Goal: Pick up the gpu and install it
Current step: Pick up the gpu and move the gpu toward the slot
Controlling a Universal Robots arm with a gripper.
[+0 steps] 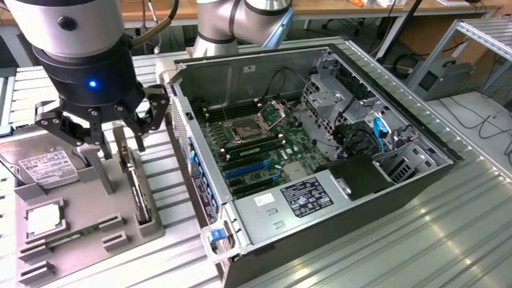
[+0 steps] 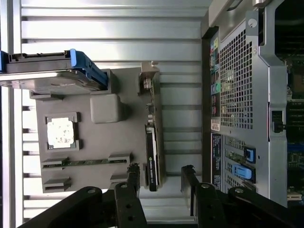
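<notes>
**rackmonkey:** So where was the gpu (image 2: pixel 151 159) at that moment? And what were the jaws doing?

**ur_tinkerer:** It was parked in the grey parts tray (image 2: pixel 121 142), standing on its long edge in a slot along the tray side closest to the PC case (image 1: pixel 320 138). It's a dark card and looked super thin from above. The gripper (image 2: pixel 161 178) hung over the tray at one end of the card. The jaws were spread wide, one finger on each side of the card. The card sat way closer to one finger than the other. Tbh I couldn't spot any contact, so nothing was gripped.

**rackmonkey:** Other stuff on the tray?

**ur_tinkerer:** Yeah. A hard drive (image 1: pixel 44 165) with a white label sat on the tray side away from the case. A CPU chip (image 2: pixel 61 132) was in its own pocket, also toward that side of the tray. A green memory stick (image 2: pixel 80 162) stood on edge on the tray between its clips.

**rackmonkey:** And the tray itself?

**ur_tinkerer:** It was on the ribbed metal desk (image 1: pixel 448 240), just beside the case. The case was open on top, with the motherboard (image 1: pixel 256 144) facing up.
</notes>
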